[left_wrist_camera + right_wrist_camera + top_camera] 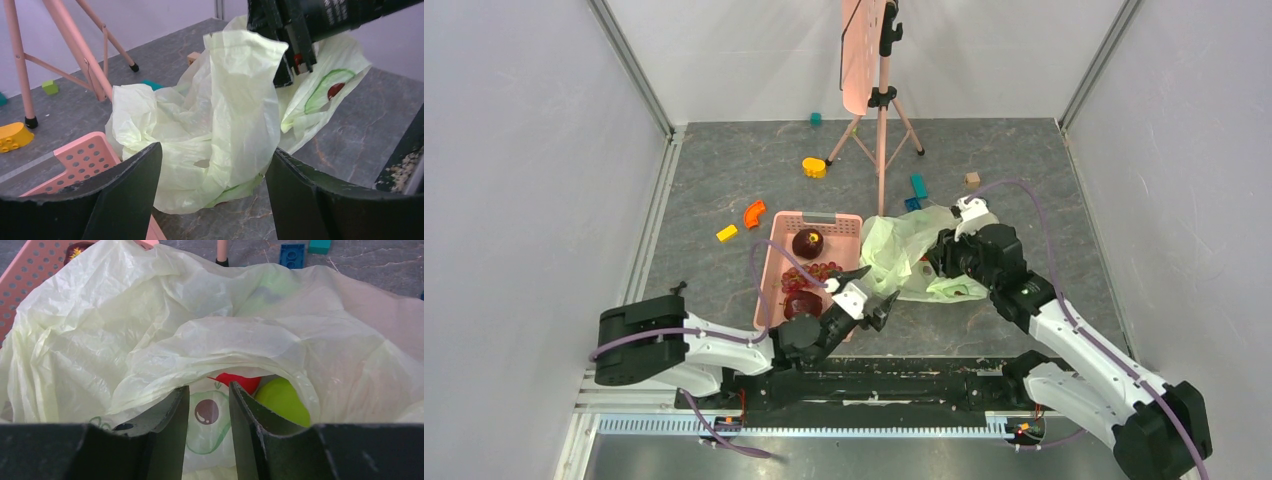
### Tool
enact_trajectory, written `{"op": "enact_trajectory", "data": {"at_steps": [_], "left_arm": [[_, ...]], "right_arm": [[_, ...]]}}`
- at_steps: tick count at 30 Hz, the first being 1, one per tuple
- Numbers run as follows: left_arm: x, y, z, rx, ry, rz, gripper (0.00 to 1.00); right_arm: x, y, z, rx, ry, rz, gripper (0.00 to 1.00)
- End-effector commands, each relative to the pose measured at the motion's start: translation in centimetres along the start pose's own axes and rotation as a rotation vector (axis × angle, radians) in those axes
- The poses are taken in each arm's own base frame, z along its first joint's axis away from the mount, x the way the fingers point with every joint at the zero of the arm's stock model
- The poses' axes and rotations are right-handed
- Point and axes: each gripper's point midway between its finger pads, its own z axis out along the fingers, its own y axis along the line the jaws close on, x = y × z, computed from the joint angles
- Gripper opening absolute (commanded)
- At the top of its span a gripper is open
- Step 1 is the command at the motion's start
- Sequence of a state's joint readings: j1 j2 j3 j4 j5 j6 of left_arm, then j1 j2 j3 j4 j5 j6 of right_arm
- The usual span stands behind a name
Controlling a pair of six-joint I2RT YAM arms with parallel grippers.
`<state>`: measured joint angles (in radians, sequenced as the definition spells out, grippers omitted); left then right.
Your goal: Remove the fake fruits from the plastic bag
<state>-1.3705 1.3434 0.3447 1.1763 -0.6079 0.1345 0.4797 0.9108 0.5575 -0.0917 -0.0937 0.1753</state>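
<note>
The table [1024,160] is closed in by pale walls [524,200] at the left, right and top of the overhead frame. At the bottom it ends at the rail [824,425] where the arms are bolted. Bare surface lies in the upper left and down the right side. The middle is crowded. A pink tripod [882,120] stands at upper centre with small blocks [814,167] scattered round its feet. The pink basket [776,250] sits centre-left, and the plastic bag [904,245] laps over its right edge.

The left pincer [871,290] hangs just below the bag's lower left corner, by the basket's lower right corner. Its jaws are spread wide and hold nothing. In its wrist view the bag [225,110] fills the gap beyond the fingers [125,195]. I cannot tell whether the film brushes them.

The right pincer [939,258] is at the bag's right side. It is part open with a narrow gap [207,407], and its tips are tucked under an arching fold at the bag's mouth. Printed film shows through the gap, and nothing is seen clamped. A red fruit [239,381] and a green fruit [282,399] lie inside the bag, just right of centre in that frame.
</note>
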Motion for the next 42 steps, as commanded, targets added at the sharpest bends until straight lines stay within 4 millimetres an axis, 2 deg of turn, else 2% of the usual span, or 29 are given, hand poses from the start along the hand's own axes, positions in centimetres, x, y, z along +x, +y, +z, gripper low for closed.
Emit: {"op": "enact_trajectory", "data": {"at_steps": [1, 6, 8, 11, 12, 14, 16, 21, 24, 29, 34, 38, 41, 42], "left_arm": [[0.5, 0.3, 1.1, -0.044, 0.045, 0.146, 0.81], [1.0, 0.9, 2.0, -0.098, 0.068, 0.224, 0.83], [1.4, 1.1, 2.3, -0.12, 0.079, 0.253, 0.79], [1.6, 1.7, 2.6, -0.17, 0.078, 0.255, 0.68], [1.5, 1.8, 2.7, -0.177, 0.075, 0.253, 0.62], [1.5, 2.1, 2.7, -0.204, 0.073, 0.236, 0.43], [1.3, 2.4, 2.7, -0.228, 0.068, 0.22, 0.32], [1.5, 2.2, 2.8, -0.225, 0.07, 0.197, 0.16], [1.3, 2.0, 2.9, -0.226, 0.064, 0.168, 0.14], [0.7, 1.8, 3.1, -0.215, 0.045, 0.138, 0.14], [0.4, 2.0, 2.8, -0.219, 0.034, 0.121, 0.15], [0.4, 2.2, 2.5, -0.222, 0.033, 0.108, 0.17], [0.4, 2.5, 2.2, -0.231, 0.034, 0.105, 0.21], [0.3, 2.6, 2.1, -0.234, 0.033, 0.105, 0.29]], "right_arm": [[-0.7, 1.0, -0.7, -0.049, -0.039, 0.017, 0.38], [0.6, 0.5, -0.9, -0.022, -0.018, 0.042, 0.38], [1.4, 0.3, -0.9, -0.012, 0.001, 0.053, 0.37], [2.6, -0.1, -0.7, 0.008, 0.027, 0.077, 0.36], [2.9, -0.3, -0.7, 0.016, 0.033, 0.085, 0.35], [3.4, -0.7, -0.5, 0.043, 0.041, 0.103, 0.35], [3.6, -1.2, -0.2, 0.07, 0.046, 0.12, 0.35], [3.0, -1.5, 0.9, 0.097, 0.023, 0.176, 0.35], [2.1, -1.3, 1.8, 0.091, 0.003, 0.198, 0.34], [0.3, -3.1, 3.2, 0.208, -0.025, 0.22, 0.33], [-2.4, -4.7, 4.6, 0.302, -0.1, 0.239, 0.34], [-3.9, -5.1, 5.4, 0.325, -0.158, 0.26, 0.35], [-4.3, -5.1, 5.8, 0.319, -0.183, 0.273, 0.36], [-4.4, -5.1, 5.9, 0.317, -0.189, 0.273, 0.36]]}}
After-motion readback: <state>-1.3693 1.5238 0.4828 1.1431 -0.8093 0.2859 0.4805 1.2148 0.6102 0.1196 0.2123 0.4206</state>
